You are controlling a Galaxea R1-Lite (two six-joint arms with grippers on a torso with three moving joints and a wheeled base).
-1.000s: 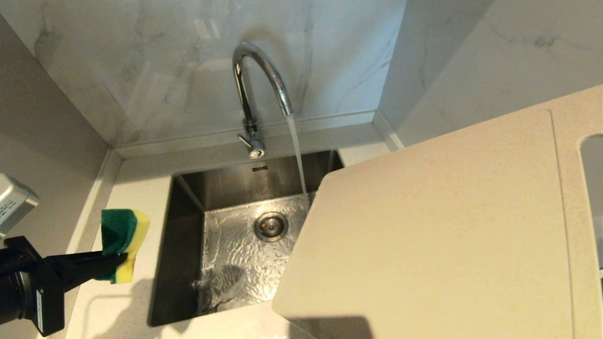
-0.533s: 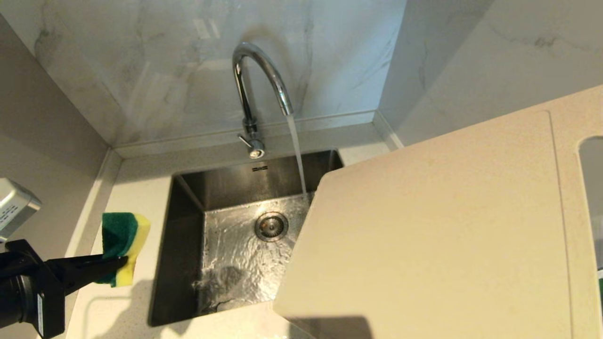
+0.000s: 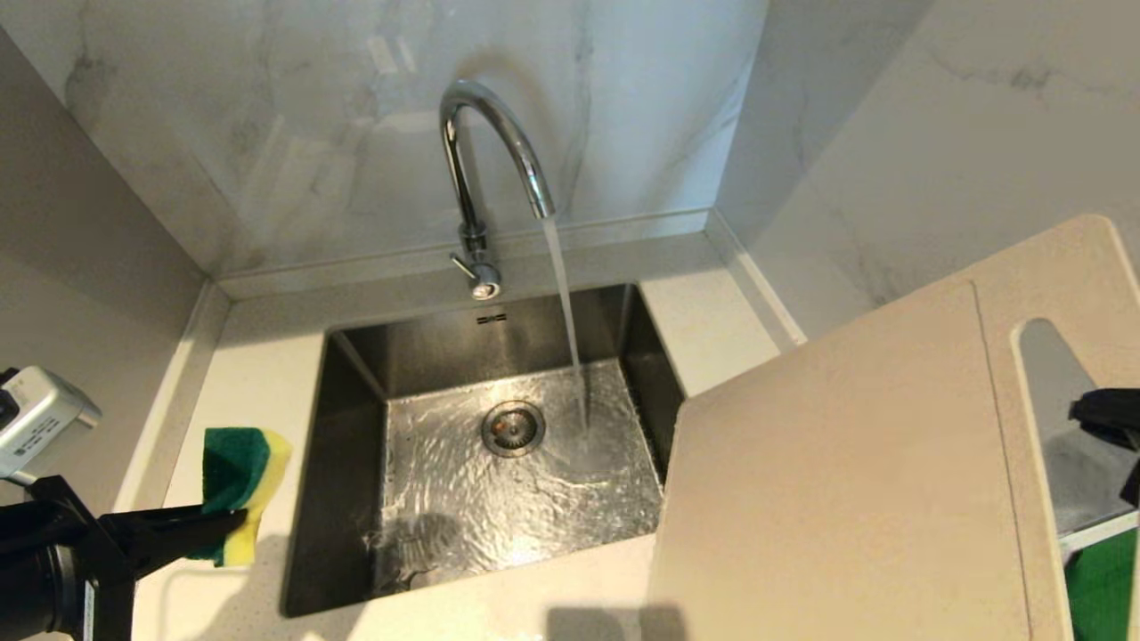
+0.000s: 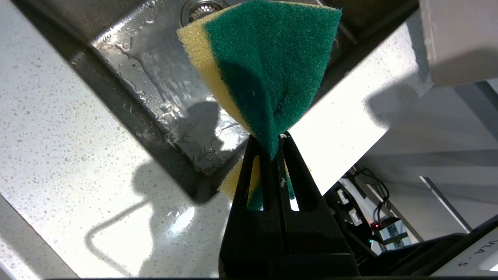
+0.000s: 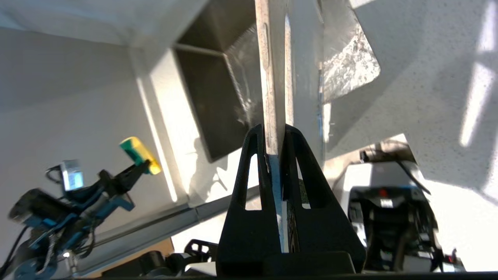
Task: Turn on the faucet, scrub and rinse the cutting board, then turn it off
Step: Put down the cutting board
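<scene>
Right, nearest first, low on the left: left gripper (image 4: 278, 138) clamped shut across the middle of the green-and-yellow sponge (image 4: 268, 66), hovering over the countertop (image 3: 258, 356) just beside the sink (image 3: 356, 499). Pinches it across the middle, which leaves the green scouring face free and fanned out, ready to be pressed flat on a surface. Parked off to the side, probably to stay out of the way until the work is brought in. Across on the right, close to the camera: right gripper (image 5: 274, 132) closed on the thin edge of the cutting board (image 3: 828, 481), gripping at the slotted handle end. Holds it raised and tilted, broad cream face toward the head camera, far corner reaching over the sink's right-hand rim. Sensible hold, that: handle end stays dry and outside the basin while the working face can swing under the water. Not under it at the moment, though; clear of the stream (image 3: 565, 312), well to its right. Further back, water falling into the steel basin beside the drain (image 3: 513, 427), rippling across the floor. Behind that, the faucet (image 3: 494, 133), plainly running, its lever (image 3: 463, 265) poking out near the base. So, by the look of it: tap step done, wetting and scrubbing next, shut-off to come.
</scene>
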